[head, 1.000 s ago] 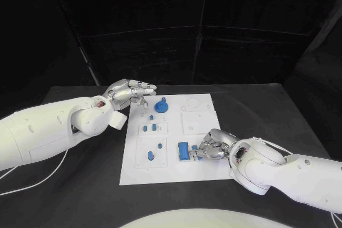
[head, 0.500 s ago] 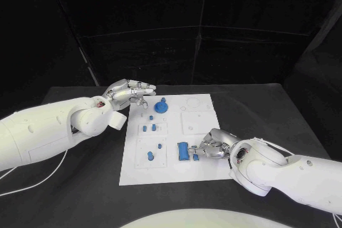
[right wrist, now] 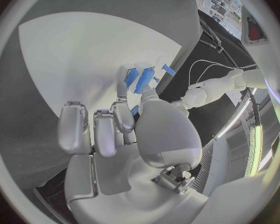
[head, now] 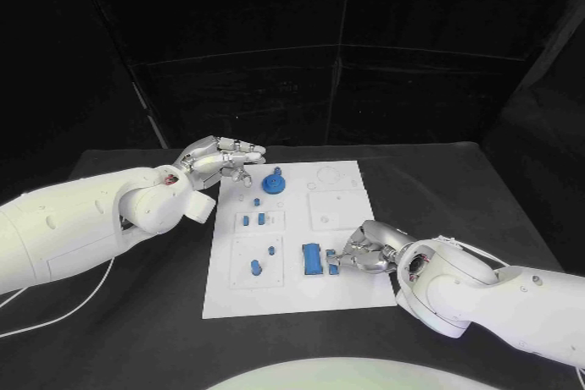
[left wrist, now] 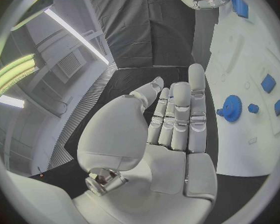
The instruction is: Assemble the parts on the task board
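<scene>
The white task board (head: 347, 212) lies mid-table. A blue gear (head: 273, 184) stands near its far left corner, with small blue parts (head: 253, 218) just in front of it and two more (head: 257, 266) nearer me. My left hand (head: 221, 162) hovers off that far left corner, fingers straight and holding nothing; its wrist view shows the gear (left wrist: 229, 108). My right hand (head: 367, 247) hangs over the board's near right part. Its thumb and a finger are closed above a small blue part (head: 333, 267) beside a long blue block (head: 314, 259). The right wrist view shows the block (right wrist: 145, 79) just past the fingertips (right wrist: 122, 84).
The black table (head: 488, 195) surrounds the board. White cables (head: 61, 310) trail over it on the left, below my left arm. The board's far right section (head: 336, 205) holds only white recesses.
My right hand has crept slightly toward the near right with its fingers still at the small part. The left hand has stayed where it was.
</scene>
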Motion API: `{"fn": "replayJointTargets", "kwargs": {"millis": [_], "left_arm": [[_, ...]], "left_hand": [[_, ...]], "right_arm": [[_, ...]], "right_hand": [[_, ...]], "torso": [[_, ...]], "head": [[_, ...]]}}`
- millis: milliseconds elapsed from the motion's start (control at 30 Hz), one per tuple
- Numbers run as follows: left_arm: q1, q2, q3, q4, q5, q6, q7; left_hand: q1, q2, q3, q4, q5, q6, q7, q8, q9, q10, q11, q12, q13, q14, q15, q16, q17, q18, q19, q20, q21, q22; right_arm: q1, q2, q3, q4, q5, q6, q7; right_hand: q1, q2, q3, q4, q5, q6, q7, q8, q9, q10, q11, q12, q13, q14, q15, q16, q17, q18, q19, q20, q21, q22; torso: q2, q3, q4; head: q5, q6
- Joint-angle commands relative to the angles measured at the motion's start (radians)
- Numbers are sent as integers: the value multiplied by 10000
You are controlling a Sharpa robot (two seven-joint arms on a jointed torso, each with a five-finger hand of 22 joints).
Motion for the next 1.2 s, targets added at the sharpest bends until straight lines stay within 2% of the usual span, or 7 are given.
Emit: {"fn": "replayJointTargets", "kwargs": {"millis": [33,200,333,500,933,1067,1200], "left_arm": [[10,12,7,-10,39,125,47],[9,16,7,-29,39,129,35],[9,19,6,-41,38,145,21],[9,33,6,-44,38,160,14],[9,38,5,-46,38,161,9],[9,44,5,-52,38,162,7],[9,49,4,-57,38,181,-1]], "left_hand": [[-57,43,17,25,-28,-57,21,66,-14,-62,5,64,-17,-67,-23,-7,-12,128,-66,30,-48,-16],[-57,43,17,25,-28,-57,21,66,-14,-62,5,64,-17,-67,-23,-7,-12,128,-66,30,-48,-16],[-57,43,17,25,-28,-57,21,66,-14,-62,5,64,-17,-67,-23,-7,-12,128,-66,30,-48,-16],[-57,43,17,25,-28,-57,21,66,-14,-62,5,64,-17,-67,-23,-7,-12,128,-66,30,-48,-16],[-57,43,17,25,-28,-57,21,66,-14,-62,5,64,-17,-67,-23,-7,-12,128,-66,30,-48,-16],[-57,43,17,25,-28,-57,21,66,-14,-62,5,64,-17,-67,-23,-7,-12,128,-66,30,-48,-16],[-57,43,17,25,-28,-57,21,66,-14,-62,5,64,-17,-67,-23,-7,-12,128,-66,30,-48,-16]], "right_arm": [[10,-57,2,61,-174,493,168],[11,-200,2,160,-223,885,269],[11,-272,1,176,-236,969,293],[11,-276,1,133,-213,927,275],[11,-101,1,-146,-165,914,225],[12,8,1,-266,-166,912,206],[12,41,1,-296,-192,917,202]], "right_hand": [[417,-93,-31,-231,-258,-92,1,39,23,54,-20,5,8,669,-90,9,663,-81,-12,-49,27,-13],[385,-240,-301,-183,-679,-106,22,37,45,46,4,-20,10,666,-69,0,653,-76,-32,-29,5,-38],[423,-205,-303,-187,-696,-100,18,42,51,57,1,-1,29,671,-68,15,679,-83,-14,-28,23,-4],[467,-136,-299,-184,-682,-88,13,49,59,67,-3,9,42,675,-71,26,697,-86,-4,-28,34,14],[453,46,-334,-91,-603,-78,7,55,74,91,-7,38,77,681,-74,42,723,-92,14,-29,52,47],[716,117,-328,-214,-602,-87,0,58,90,95,-17,34,87,681,-82,41,721,-90,11,-36,48,44],[934,99,-354,-347,-575,-96,-4,58,101,97,-21,35,99,681,-87,42,724,-90,11,-40,47,47]], "torso": [[2,-2,22],[8,-1,13],[-1,-14,-6],[8,-6,24],[6,-10,6],[-11,2,-9],[-12,-12,13]], "head": [[6,-9],[35,-22],[29,-24],[30,-6],[65,-19],[66,-8],[49,5]]}}
